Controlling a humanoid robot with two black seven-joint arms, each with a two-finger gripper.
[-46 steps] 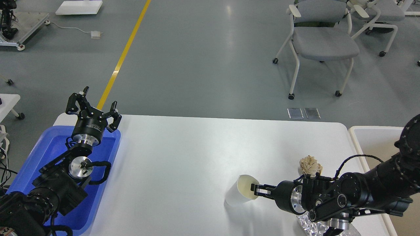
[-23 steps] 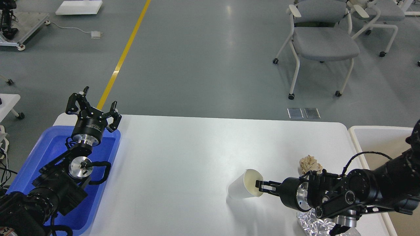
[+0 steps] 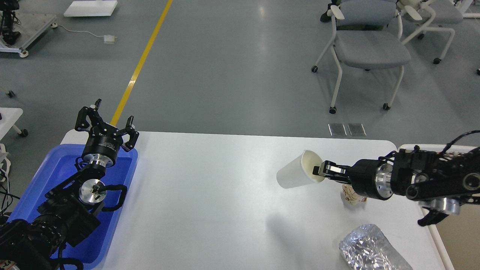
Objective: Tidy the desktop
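Desktop (image 3: 210, 195), wide and white, fills the lower view. The right gripper (image 3: 321, 169) pinches a paper cup (image 3: 298, 175) by its rim, tipped sideways in the air. That thin hold could slip and drop it. Below sit a crumpled paper ball (image 3: 350, 197) and foil (image 3: 369, 249). The left gripper (image 3: 107, 125) hangs spread wide, empty, over a blue tray (image 3: 45, 187).

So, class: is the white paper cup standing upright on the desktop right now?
No, the paper cup is tipped sideways, held by its rim in the right gripper above the desktop.
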